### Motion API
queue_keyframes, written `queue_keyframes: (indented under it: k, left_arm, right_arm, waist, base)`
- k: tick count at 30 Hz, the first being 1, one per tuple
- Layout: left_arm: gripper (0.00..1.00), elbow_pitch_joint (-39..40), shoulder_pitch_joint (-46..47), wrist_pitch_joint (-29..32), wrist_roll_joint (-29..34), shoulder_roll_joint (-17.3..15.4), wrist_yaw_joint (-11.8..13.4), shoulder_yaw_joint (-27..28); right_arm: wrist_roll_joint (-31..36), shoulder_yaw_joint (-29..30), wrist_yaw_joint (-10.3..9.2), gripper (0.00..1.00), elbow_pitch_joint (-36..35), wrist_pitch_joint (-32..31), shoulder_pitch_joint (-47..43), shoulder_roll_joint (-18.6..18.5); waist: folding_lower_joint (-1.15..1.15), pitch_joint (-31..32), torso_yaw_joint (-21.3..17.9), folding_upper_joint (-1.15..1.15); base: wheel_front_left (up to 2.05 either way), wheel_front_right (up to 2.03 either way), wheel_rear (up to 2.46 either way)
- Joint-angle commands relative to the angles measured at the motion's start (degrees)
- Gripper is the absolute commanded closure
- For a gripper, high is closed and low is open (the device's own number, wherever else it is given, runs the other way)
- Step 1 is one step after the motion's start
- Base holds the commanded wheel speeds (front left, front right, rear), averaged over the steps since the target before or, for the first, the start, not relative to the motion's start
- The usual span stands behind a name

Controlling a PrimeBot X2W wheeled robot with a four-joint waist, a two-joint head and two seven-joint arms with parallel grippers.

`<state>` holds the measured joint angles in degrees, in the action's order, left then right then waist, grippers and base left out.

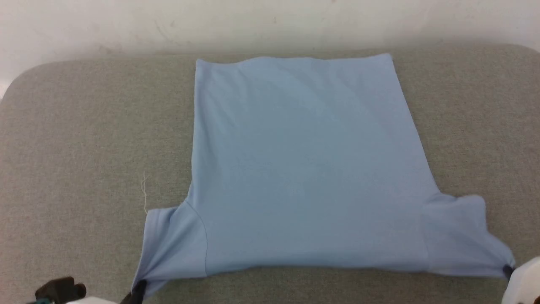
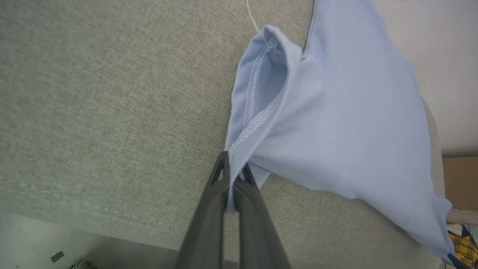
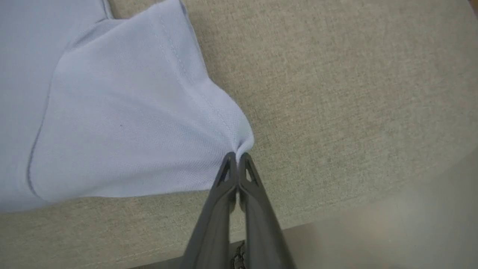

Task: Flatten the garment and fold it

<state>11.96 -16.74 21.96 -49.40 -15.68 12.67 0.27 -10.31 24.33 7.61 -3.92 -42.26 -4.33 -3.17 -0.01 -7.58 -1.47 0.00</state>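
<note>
Our left end effector [image 2: 234, 164] is clenched on the garment [image 2: 336, 112]. Its two dark fingers are pressed together on the near corner of the left sleeve's cuff, and a strip of light blue cloth runs down the slit between them. Just past the fingertips the cuff gapes open, and we can see its stitched hem and inner seam. Our right end effector [image 3: 237, 158] is likewise shut tight on the garment [image 3: 112, 130], with the near corner of the right sleeve gathered into a small puckered point at its tips. From the head view, the left end effector [image 1: 137, 291] and the right end effector [image 1: 508, 270] sit at opposite ends of the shirt's near edge, well apart. That edge runs nearly straight from one to the other.

Ahead of both end effectors, the garment [image 1: 303, 169] lies spread on the worktop [image 1: 84, 147], a surface covered in grey-beige woven cloth with rounded far corners. Each sleeve fans out from its pinched corner. The plain blue body stretches away between the two end effectors, mostly flat with a few shallow creases, and narrows toward its straight far hem. A loose white thread [image 1: 144, 192] lies on the worktop just beyond the left sleeve, ahead of the left end effector. Its end also shows at the top of the left wrist view [image 2: 252, 16]. Past the hem comes a narrow band of bare worktop, then a pale, scuffed wall [image 1: 253, 21].
</note>
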Motion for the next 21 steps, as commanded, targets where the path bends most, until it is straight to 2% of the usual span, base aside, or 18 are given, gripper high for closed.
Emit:
queue_keyframes:
  k: [1,9,13,14,15,16,17,21]
  left_arm:
    - [1.00,-0.1,-1.0,-0.4,0.1,0.0,0.5,0.4]
    - [1.00,-3.9,-0.8,-1.0,0.2,1.0,0.1,-0.9]
    - [1.00,-5.2,0.0,-2.0,0.0,1.6,-0.7,-1.1]
    - [1.00,-5.4,0.0,-2.1,0.1,1.5,-0.8,-1.2]
    - [1.00,-5.5,0.1,-2.3,0.4,1.3,-1.0,-1.4]
    - [1.00,-5.7,0.2,-2.4,0.6,1.2,-1.1,-1.5]
    - [1.00,-5.7,0.3,-2.7,0.7,1.2,-1.2,-1.5]
    - [1.00,-5.6,0.3,-3.3,0.6,1.3,-1.8,-1.5]
  right_arm:
    - [0.6,0.5,-0.12,1.00,0.9,0.9,-1.1,0.1]
    - [-2.5,-1.1,-0.12,1.00,13.7,8.8,-0.9,0.3]
    - [-2.9,-1.4,-0.12,1.00,16.1,10.7,-0.2,0.3]
    - [-3.0,-1.3,-0.12,0.87,16.2,11.1,0.0,0.3]
    - [-3.1,-1.2,-0.12,0.50,16.0,11.4,0.0,0.3]
    - [-3.2,-1.2,-0.12,0.03,15.8,11.5,-0.1,0.3]
    - [-3.3,-1.2,-0.12,0.00,15.3,11.7,-0.2,0.3]
    - [-3.0,-2.0,-0.12,0.00,10.7,14.5,-0.3,0.3]
  waist:
    - [0.01,0.1,0.2,0.00]
    - [0.01,0.0,0.5,0.00]
    - [0.01,-0.1,0.4,0.00]
    - [0.01,-0.1,0.4,0.00]
    - [0.01,-0.1,0.4,0.00]
    - [0.01,-0.1,0.4,0.00]
    - [0.01,0.0,0.5,0.00]
    - [0.01,0.0,0.6,0.00]
  base:
    - [0.00,0.00,0.00]
    - [0.00,0.00,0.00]
    - [0.00,0.00,0.00]
    - [0.00,0.00,0.00]
    - [0.00,0.00,0.00]
    - [0.00,0.00,0.00]
    - [0.00,0.00,0.00]
    - [0.00,0.00,0.00]
